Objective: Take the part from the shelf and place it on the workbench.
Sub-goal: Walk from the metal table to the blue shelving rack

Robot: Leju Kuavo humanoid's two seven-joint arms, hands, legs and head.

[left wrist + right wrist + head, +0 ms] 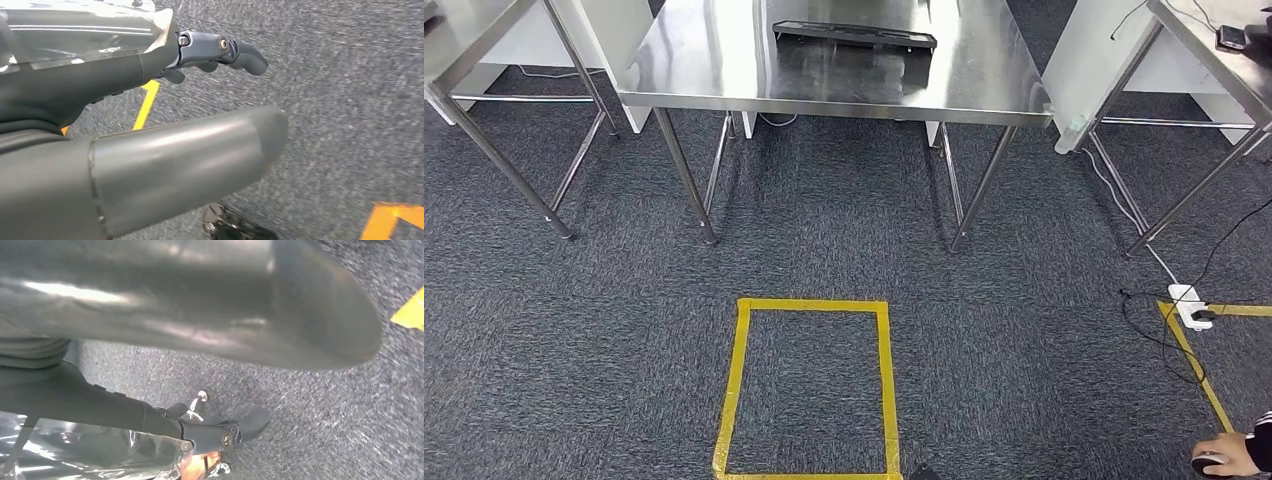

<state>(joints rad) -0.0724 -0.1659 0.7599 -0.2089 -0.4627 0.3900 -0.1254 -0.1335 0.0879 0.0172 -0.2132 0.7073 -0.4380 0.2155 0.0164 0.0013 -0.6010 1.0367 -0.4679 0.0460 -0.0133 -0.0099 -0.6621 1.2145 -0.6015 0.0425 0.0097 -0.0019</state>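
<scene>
Head view: black part (854,35) lay on the steel table (704,70), beyond the yellow tape rectangle (809,385) on the carpet. Left hand (150,125) and right hand (175,325) held nothing, fingers (240,52) loosely apart.

Robotics lab: steel workbenches (724,60), grey carpet (824,240), yellow floor tape (809,305), trailing cables (1144,330)

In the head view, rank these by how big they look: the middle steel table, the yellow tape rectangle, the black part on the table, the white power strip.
Steel table
Yellow tape rectangle
Black part
White power strip
</scene>
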